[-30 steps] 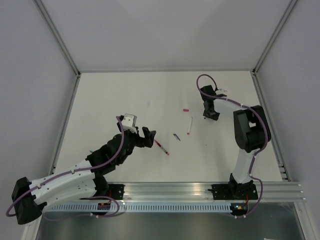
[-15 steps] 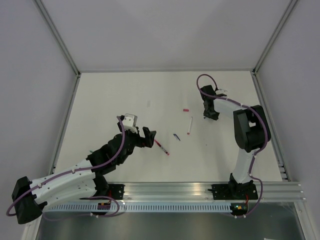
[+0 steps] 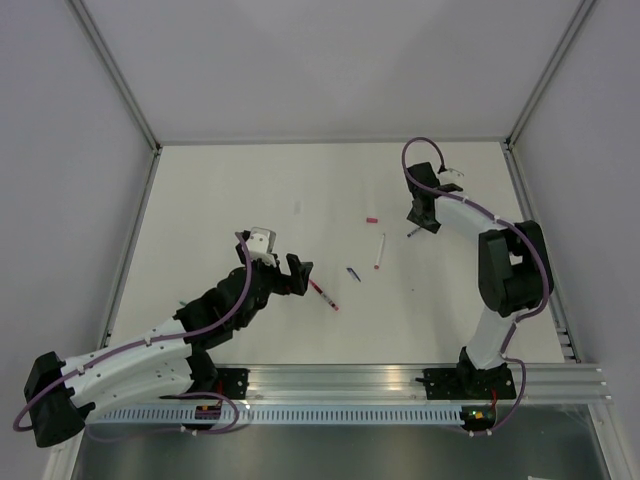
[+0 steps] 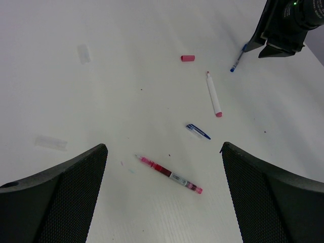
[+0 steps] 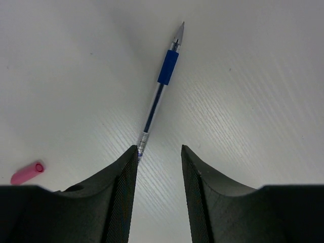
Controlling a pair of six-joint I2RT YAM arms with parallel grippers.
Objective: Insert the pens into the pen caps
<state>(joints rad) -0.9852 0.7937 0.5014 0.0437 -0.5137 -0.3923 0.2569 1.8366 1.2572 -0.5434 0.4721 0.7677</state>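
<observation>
My left gripper [image 3: 297,272] is open and empty, with a red pen [image 3: 323,294] on the table just to its right. In the left wrist view the red pen [image 4: 167,173] lies between the wide-open fingers [image 4: 76,187]. Beyond it lie a dark blue cap [image 4: 197,131], a whitish pen with red ends [image 4: 213,94], a red cap [image 4: 187,58] and a blue pen [image 4: 238,59]. My right gripper [image 3: 424,220] hovers low over the blue pen [image 5: 161,86]. It is part open, and the pen's rear end lies below its left fingertip [image 5: 129,162].
The dark blue cap [image 3: 353,273], the whitish pen [image 3: 379,251] and the red cap [image 3: 371,217] lie mid-table between the arms. Two faint clear pieces [image 4: 83,53] [image 4: 50,143] lie to the left. A pink-red cap [image 5: 28,172] shows left of the right gripper.
My right wrist has risen slightly, uncovering the blue pen's tip at its left. The left arm and the other pens have not moved.
</observation>
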